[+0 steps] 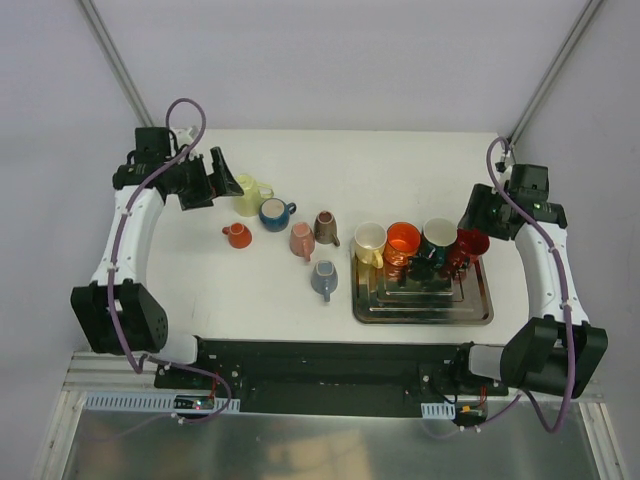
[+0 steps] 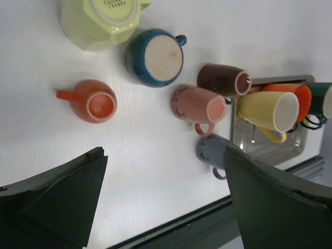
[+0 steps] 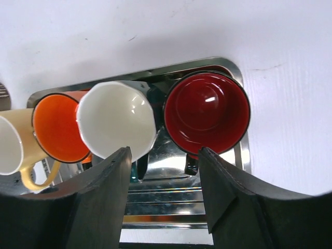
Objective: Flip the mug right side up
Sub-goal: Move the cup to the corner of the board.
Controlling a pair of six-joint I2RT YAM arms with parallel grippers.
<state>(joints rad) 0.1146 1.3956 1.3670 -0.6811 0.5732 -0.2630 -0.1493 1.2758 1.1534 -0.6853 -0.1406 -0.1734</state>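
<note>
**Left wrist view: pale green mug (image 2: 98, 23) stands base-up, nothing turned yet**

My left end effector (image 2: 165, 152) is spread wide and holds nothing; only bare desk (image 2: 155, 171) shows between its two fingers. Just ahead of it stands the pale green mug, its flat underside with a printed maker's mark facing up. I take this inverted mug to be the one I must right, though other mugs nearby are not upright either. It is ungrasped and on its rim, so by my reading none of the task is done. The approach, the grip, the flip and the setting down are all left.

Further ahead and to the right of that end effector, the blue mug (image 2: 155, 57) also sits mouth down. Beyond it the pink mug (image 2: 199, 104) and the brown mug (image 2: 223, 79) stand upside down.

Far to the right, my right end effector (image 3: 165, 152) is also open and empty. It hangs over the tray (image 3: 236, 70), with the red mug (image 3: 207, 111) just ahead of its fingertips, mouth turned toward the wrist camera. Whether that mug is upright or tilted I cannot tell.
</note>
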